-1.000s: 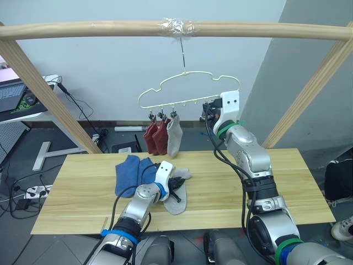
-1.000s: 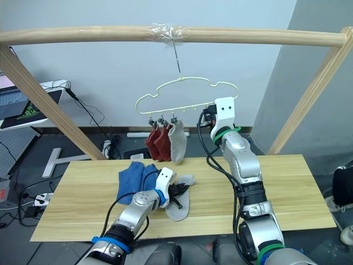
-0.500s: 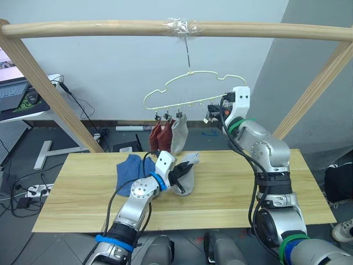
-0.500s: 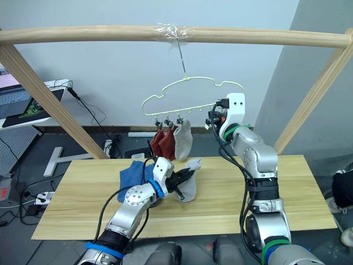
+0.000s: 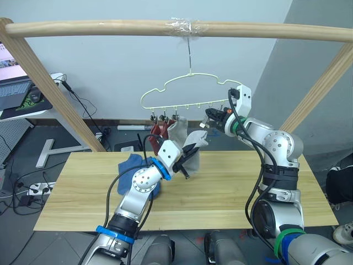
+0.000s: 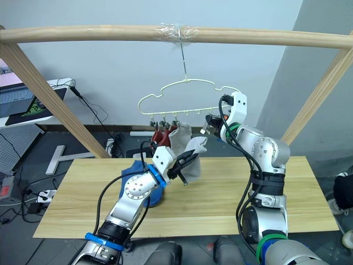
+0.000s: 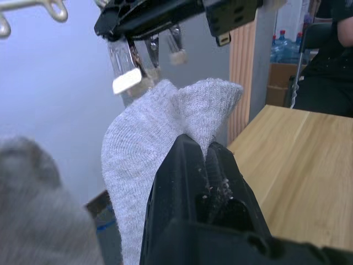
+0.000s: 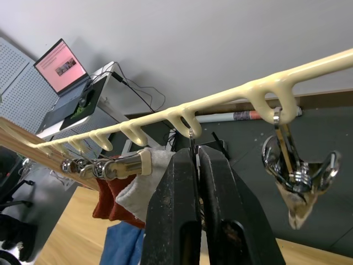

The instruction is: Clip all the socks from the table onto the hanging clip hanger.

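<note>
Lifted grey sock (image 5: 190,152) (off table (image 5: 231,187)), seemingly near clips (image 5: 207,118)

A round wooden pole (image 5: 165,27) ran across the top, with clear tape (image 5: 185,25) wrapped around its middle, and slanted wooden legs (image 5: 52,88) held it up at either end. Behind it stood a pale wall (image 5: 110,66), with a grey wall (image 5: 309,61) to the right. At the far left an open laptop (image 5: 12,88) sat on a white desk (image 5: 27,110), with black cables (image 5: 77,102) trailing down toward the dark floor (image 5: 22,154). A white power strip (image 5: 30,190) lay on the floor beside more cables. In the left wrist view, blue water bottles (image 7: 281,47) stood far off.
</note>
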Robot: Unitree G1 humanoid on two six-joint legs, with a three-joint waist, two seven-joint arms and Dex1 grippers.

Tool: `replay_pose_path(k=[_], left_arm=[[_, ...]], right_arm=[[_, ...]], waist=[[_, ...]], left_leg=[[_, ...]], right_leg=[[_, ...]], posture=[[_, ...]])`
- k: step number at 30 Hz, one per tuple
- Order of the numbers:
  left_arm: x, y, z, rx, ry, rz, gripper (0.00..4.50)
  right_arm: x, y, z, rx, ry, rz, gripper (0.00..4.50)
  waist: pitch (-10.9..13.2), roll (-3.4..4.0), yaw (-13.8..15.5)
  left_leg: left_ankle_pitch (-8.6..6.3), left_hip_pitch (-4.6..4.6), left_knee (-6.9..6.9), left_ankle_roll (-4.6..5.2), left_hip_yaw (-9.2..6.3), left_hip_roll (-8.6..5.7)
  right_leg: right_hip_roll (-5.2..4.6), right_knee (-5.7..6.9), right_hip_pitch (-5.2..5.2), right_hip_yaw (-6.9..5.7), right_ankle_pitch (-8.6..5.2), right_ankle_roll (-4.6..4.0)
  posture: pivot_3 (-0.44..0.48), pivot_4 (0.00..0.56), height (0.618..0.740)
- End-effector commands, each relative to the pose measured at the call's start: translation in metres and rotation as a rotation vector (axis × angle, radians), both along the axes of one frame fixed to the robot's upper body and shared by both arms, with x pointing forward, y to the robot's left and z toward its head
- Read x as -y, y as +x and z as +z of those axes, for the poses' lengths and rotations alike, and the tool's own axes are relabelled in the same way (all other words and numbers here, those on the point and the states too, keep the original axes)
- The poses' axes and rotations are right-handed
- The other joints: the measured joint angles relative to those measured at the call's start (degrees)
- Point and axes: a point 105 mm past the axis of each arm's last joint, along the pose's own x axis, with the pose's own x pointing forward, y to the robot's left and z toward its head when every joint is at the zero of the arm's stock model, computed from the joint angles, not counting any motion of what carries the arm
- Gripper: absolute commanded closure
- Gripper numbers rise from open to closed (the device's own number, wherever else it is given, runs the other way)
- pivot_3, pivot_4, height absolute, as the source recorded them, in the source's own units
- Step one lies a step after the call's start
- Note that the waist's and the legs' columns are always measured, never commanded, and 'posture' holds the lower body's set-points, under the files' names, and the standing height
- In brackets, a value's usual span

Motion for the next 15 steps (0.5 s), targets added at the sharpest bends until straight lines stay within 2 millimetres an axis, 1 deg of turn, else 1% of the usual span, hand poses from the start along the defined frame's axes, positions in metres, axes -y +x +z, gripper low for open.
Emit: replay_pose_path(k=[1,4,15], left_arm=[[0.0085,0.0023,0.0111,0.043,-0.026,-0.012,4.47],[0.0097,0.0062,0.0163,0.061,-0.038,0.002,4.47],[0.0101,0.0108,0.0195,0.057,-0.061,0.016,4.47]], right_arm=[[0.0056,-0.0009,-0.0054,-0.040,0.004,-0.026,4.50],[0.0059,-0.0021,-0.0066,-0.053,0.012,-0.024,4.50],[0.0074,-0.0041,-0.0059,-0.071,0.045,-0.027,4.50]], waist=[[0.0,0.00,0.0],[0.0,0.00,0.0],[0.0,0.00,0.0]], left_leg=[[0.00,0.00,0.00,0.00,0.01,0.00],[0.00,0.00,0.02,0.01,0.04,-0.01],[-0.01,0.00,0.03,0.03,0.05,-0.01]], right_leg=[[0.01,0.00,0.00,0.00,0.00,0.00],[0.02,0.00,0.00,-0.02,0.00,0.01],[0.03,0.01,0.00,-0.02,0.00,0.01]], posture=[[-0.010,0.156,0.740],[-0.010,0.156,0.740],[-0.015,0.159,0.740]])
